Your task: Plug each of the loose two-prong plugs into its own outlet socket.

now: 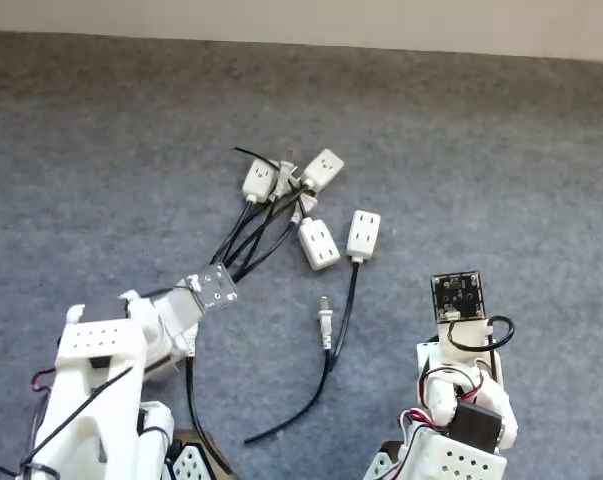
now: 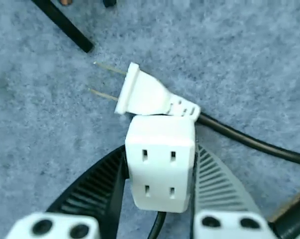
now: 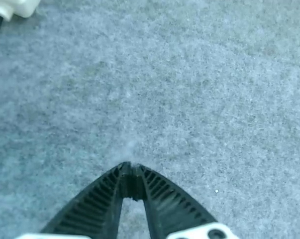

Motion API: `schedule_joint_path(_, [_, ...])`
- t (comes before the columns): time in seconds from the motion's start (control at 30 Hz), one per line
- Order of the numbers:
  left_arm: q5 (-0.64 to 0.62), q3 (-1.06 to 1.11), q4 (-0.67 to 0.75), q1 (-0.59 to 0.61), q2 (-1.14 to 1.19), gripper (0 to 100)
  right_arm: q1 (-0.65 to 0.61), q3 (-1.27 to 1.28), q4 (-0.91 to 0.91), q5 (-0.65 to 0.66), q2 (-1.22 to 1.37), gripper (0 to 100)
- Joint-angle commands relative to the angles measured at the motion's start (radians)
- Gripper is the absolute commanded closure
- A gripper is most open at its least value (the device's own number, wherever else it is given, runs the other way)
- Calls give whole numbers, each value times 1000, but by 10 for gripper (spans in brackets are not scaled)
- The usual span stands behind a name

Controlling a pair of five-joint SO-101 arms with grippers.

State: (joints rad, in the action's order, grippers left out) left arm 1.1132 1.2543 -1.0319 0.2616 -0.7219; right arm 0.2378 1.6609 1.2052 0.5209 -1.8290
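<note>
L tool (image 2: 160, 152) clamped on white socket (image 2: 159, 184); 2-prong plug (image 2: 142, 95) lying just beside socket. R tool (image 3: 132, 172) closed, empty, over grey surface (image 3: 214, 99).

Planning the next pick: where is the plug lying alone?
In the high view the plug lies on the carpet between the arms, below the rightmost socket, beside its black cable.

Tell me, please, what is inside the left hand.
A white outlet block, sockets showing, sits between the fingers of the left hand. Whatever lies under the block is covered.
</note>
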Motion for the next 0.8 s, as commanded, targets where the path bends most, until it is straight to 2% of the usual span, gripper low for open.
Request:
schedule_joint_path(0.0, [-3,-208,-186,-45,-12,995,8,150,2,28,-7,992])
schedule_joint_path(0.17, [-11,-458,-400,-166,-5,995,8,150,2,28,-7,992])
schedule_joint_path(0.27, [-72,-509,-451,-294,-4,995,8,150,2,28,-7,992])
schedule_joint_path(0.4, [-172,-512,-425,-492,42,995,8,150,2,28,-7,992])
schedule_joint_path(0.53, [-275,-521,-298,-622,248,995,8,150,2,26,-7,992])
schedule_joint_path(0.67, [-327,-596,-203,-673,483,995,8,150,2,26,-7,992])
schedule_joint_path(0.77, [-336,-665,-193,-671,618,993,8,150,2,25,-7,992])
